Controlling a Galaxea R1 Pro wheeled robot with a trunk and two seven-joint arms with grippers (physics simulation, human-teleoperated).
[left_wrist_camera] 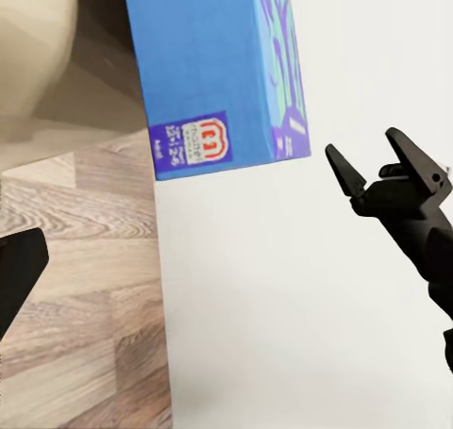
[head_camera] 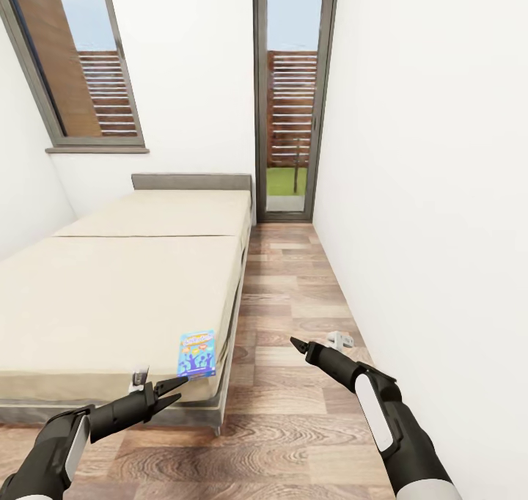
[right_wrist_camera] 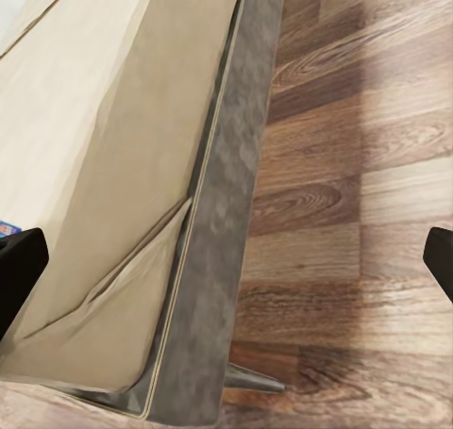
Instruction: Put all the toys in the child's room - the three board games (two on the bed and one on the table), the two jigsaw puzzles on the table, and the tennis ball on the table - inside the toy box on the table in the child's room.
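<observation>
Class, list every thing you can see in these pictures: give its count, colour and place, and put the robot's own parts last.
Blue printed board game box with cartoon figures: one, on the bed's near corner, at the mattress edge.
Wide low bed with beige mattress and dark grey frame: one, at left against the far wall.
Grey headboard: one, at the bed's far end.
Wood-plank floor: brown, right of the bed.
Slanted grey-framed window: one, above the bed.
Tall glass door: one, grey-framed, at the aisle's far end.
Small white camera mount: one, on my right wrist.
Left claw: black, open, just below the game box.
Right claw: black, open, over the floor.
</observation>
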